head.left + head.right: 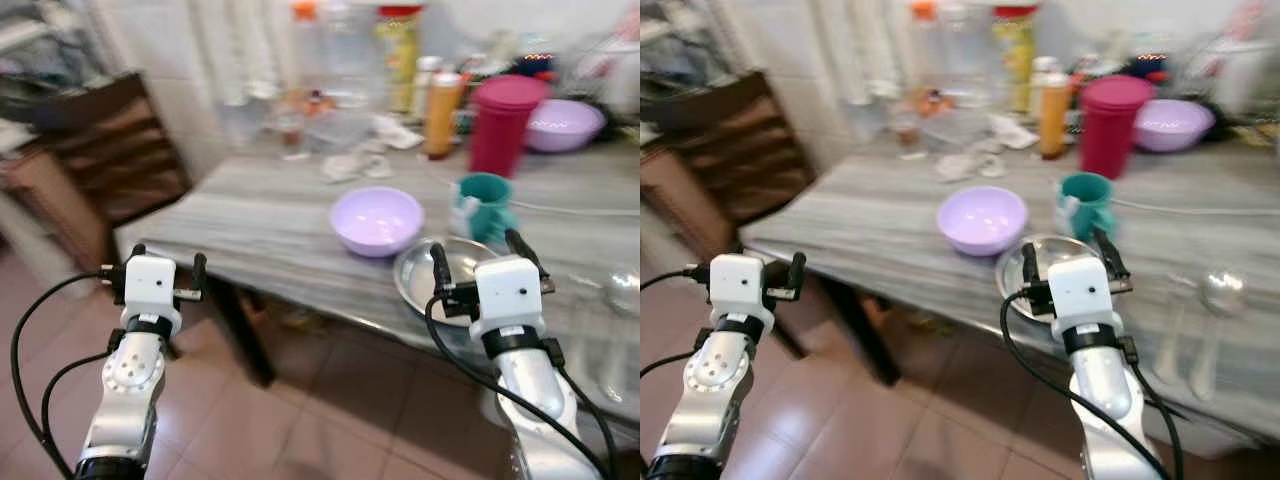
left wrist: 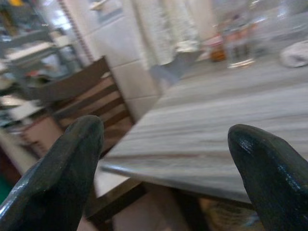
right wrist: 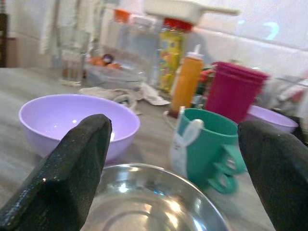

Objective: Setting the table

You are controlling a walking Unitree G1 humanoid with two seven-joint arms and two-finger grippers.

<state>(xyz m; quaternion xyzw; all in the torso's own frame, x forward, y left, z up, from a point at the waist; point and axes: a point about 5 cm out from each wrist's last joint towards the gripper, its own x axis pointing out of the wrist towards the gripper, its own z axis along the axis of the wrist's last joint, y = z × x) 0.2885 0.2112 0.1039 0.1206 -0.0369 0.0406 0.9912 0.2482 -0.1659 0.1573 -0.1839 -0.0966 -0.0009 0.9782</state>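
Spread wide and holding nothing, my right gripper (image 1: 480, 250) hovers over a round steel bowl (image 3: 154, 202); lilac plastic bowl (image 1: 376, 220) at eleven o'clock, teal mug (image 1: 487, 205) at twelve. Left gripper (image 1: 166, 265), also open, faces the grey table's corner (image 2: 144, 161).

A home kitchen: tiled wall (image 1: 180, 90), cluttered table (image 1: 250, 215) of bowls (image 1: 377, 220), condiment bottles (image 1: 441, 115).

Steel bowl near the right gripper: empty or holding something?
Empty. The right wrist view looks into the steel bowl between the open right gripper fingers, and its shiny bottom shows bare.
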